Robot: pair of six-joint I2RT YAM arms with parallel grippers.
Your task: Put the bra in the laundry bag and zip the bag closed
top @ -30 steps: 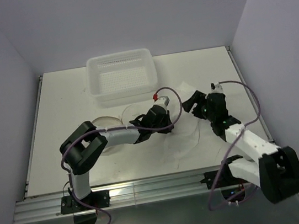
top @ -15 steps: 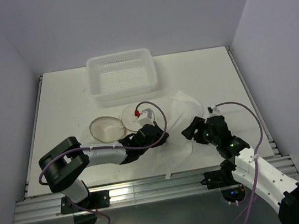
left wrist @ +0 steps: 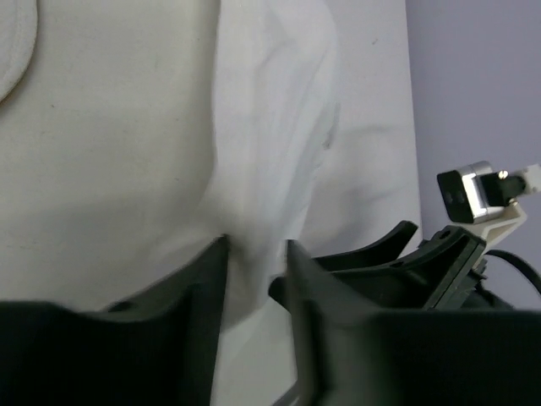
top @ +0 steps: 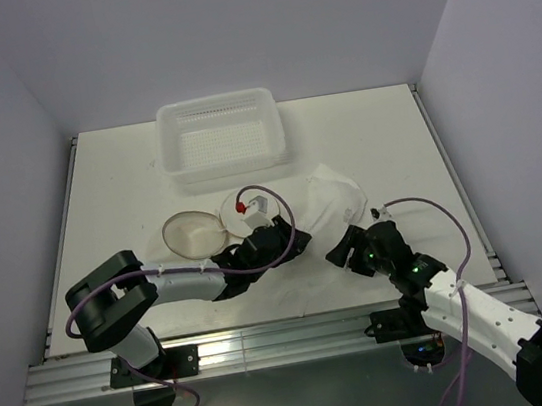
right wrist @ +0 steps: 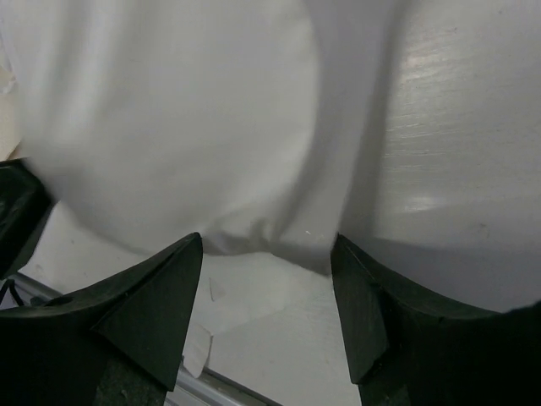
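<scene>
The bra [top: 336,197] is a bunched white fabric lying right of the table's middle. The laundry bag [top: 192,232] lies open as two round beige mesh discs to its left. My left gripper [top: 292,245] is at the bra's left near edge, and in the left wrist view [left wrist: 254,254] its slightly open jaws have a fold of the bra [left wrist: 270,127] between them. My right gripper [top: 343,250] sits just near of the bra. In the right wrist view [right wrist: 269,254] it is wide open, with the bra's edge [right wrist: 211,110] between and beyond its fingertips, not gripped.
A white perforated basket [top: 222,139] stands at the back, behind the bag. My right gripper's black fingers [left wrist: 397,254] show close to the right of my left one. The table's metal front rail [top: 270,339] runs just near of both grippers.
My right gripper has moved from mid-table toward the near edge. The bra's near part has gathered up into a bunch. My right gripper is still close to my left one.
</scene>
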